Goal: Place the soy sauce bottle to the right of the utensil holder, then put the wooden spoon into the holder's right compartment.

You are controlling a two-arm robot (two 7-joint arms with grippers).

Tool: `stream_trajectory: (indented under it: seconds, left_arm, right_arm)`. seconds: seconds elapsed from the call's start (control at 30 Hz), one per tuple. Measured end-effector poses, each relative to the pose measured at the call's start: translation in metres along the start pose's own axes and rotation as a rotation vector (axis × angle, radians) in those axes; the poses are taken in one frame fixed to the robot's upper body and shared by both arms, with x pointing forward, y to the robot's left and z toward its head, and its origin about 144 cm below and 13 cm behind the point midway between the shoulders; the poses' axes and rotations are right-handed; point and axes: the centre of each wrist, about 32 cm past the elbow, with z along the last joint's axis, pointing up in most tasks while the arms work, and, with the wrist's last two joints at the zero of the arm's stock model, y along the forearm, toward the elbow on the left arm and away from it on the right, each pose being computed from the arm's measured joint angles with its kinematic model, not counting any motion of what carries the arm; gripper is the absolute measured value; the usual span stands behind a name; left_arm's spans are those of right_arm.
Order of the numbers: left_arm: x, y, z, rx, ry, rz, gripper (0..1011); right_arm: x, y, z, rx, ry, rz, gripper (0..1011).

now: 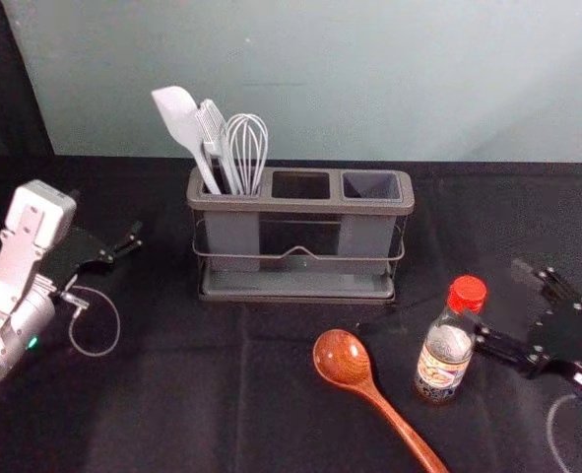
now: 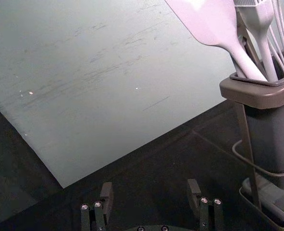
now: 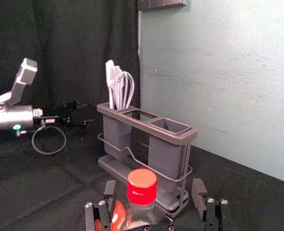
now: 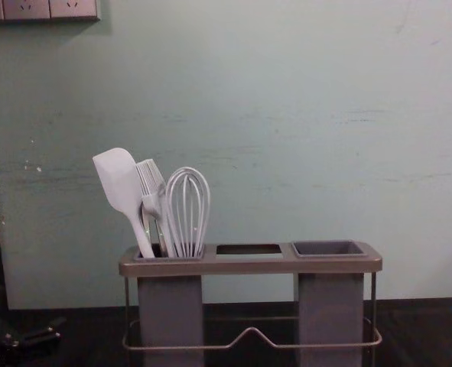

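Right gripper (image 1: 496,301) reaches in from the right with its fingers wide apart, holding nothing; the soy sauce bottle (image 1: 444,355) stands upright in line with the gap, closer to the near finger than to the far one, contact there uncertain. Left gripper (image 2: 150,190) idle, left of the utensil holder (image 1: 300,287), fingers spread and nothing between them. Handling, my estimate: bottle stiff-walled, smooth, liable to slip, moderate weight carried low. I would centre the fingers on it before closing, then take the body below the shoulder, not the cap (image 3: 142,186), since a high pinch could let it swing or tip. Wooden spoon (image 1: 343,357) should be light, rigid and a little slick; I would close across the handle (image 1: 397,424), leaving one end free to enter the right compartment (image 1: 371,184), which lies ahead and to the left of the right fingers. Appearance: bottle clear, red-capped, with a printed label round the body and dark contents visible at the base. Spoon glossy reddish-brown, oval bowl with a bright highlight, slim straight handle; it lies on the desk (image 1: 162,394) left of the near right finger, past the bottle, bowl end toward the holder.
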Motion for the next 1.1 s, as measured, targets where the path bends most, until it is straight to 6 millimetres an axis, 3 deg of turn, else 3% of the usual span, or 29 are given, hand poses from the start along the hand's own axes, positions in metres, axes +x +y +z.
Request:
stream_trajectory:
  seconds: [0.37, 1.1]
  left_arm:
    - [0.0, 0.0, 0.0, 0.0, 0.0, 0.0, 1005]
    - [0.0, 0.0, 0.0, 0.0, 0.0, 0.0, 1005]
  right_arm:
    - [-0.015, 0.027, -0.009, -0.008, 0.046, -0.053, 1004]
    - [-0.025, 0.044, -0.014, -0.006, 0.042, -0.084, 1004]
